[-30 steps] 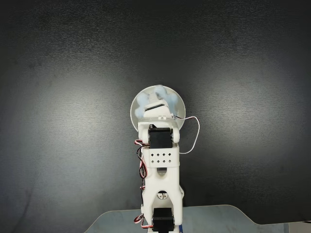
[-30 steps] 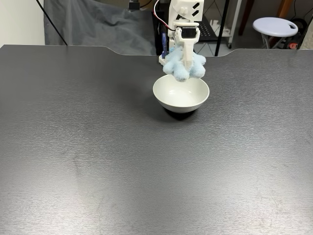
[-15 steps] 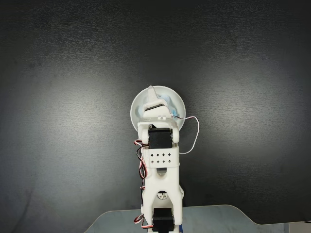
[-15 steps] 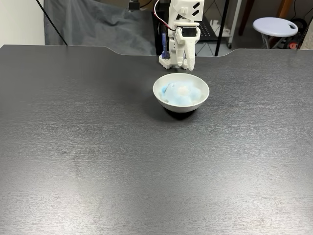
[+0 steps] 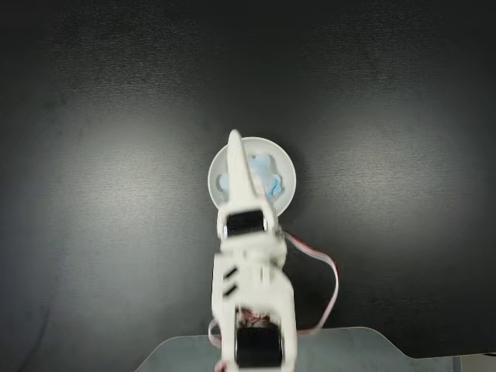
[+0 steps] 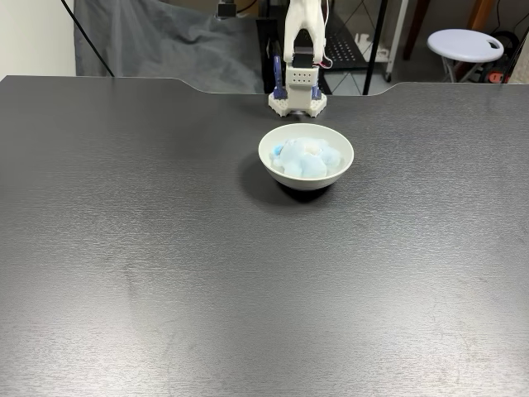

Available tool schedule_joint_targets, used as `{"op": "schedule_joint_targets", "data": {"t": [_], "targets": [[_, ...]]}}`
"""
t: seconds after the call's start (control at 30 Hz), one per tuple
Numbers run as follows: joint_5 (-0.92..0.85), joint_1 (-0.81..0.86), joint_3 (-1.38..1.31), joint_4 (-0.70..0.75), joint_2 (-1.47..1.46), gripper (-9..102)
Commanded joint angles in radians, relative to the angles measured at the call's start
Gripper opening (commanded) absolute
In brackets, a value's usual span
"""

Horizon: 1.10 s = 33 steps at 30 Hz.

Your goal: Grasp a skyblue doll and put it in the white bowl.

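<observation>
The skyblue doll (image 5: 265, 175) (image 6: 307, 157) lies inside the white bowl (image 5: 287, 194) (image 6: 307, 179), its pale lobes bunched below the rim. My gripper (image 5: 235, 141) is raised high above the bowl's near-left part, blurred by motion. Its fingers (image 5: 243, 178) read as one narrow tapered blade from above, but they are open, with nothing between them. From the front fixed view the white arm (image 6: 301, 50) stands behind the bowl and runs out of the picture's top edge.
The dark table (image 6: 165, 273) stretches wide around the bowl. The arm's base (image 6: 297, 99) sits at the table's far edge. Behind it are a grey cloth (image 6: 149, 41) and a white stool (image 6: 465, 43).
One second ago the gripper held the doll above the bowl. It then opened and the doll dropped in. Since then the arm has lifted up and back, and the fingers have opened wider.
</observation>
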Motion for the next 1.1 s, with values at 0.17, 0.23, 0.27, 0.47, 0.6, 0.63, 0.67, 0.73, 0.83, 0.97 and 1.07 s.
{"op": "schedule_joint_targets", "data": {"t": [0.17,0.23,0.27,0.47,0.6,0.63,0.67,0.73,0.83,0.97,1.07], "targets": [[0.006,0.009,-0.057,-0.014,0.219,-3],[0.006,0.003,-0.038,-0.014,0.222,-2],[0.006,0.002,-0.02,-0.011,0.224,1],[-0.006,0.008,0.186,-0.014,0.279,-1],[-0.008,0.002,0.35,-0.015,0.376,-1],[-0.008,0.006,0.385,-0.015,0.403,-1],[-0.008,0.009,0.42,-0.015,0.425,-1],[-0.008,0.009,0.486,-0.009,0.463,-1],[-0.008,0.012,0.557,-0.017,0.491,-1],[0.012,0.0,0.557,-0.049,0.503,-1],[0.097,0.012,0.557,-0.15,0.506,-1]]}}
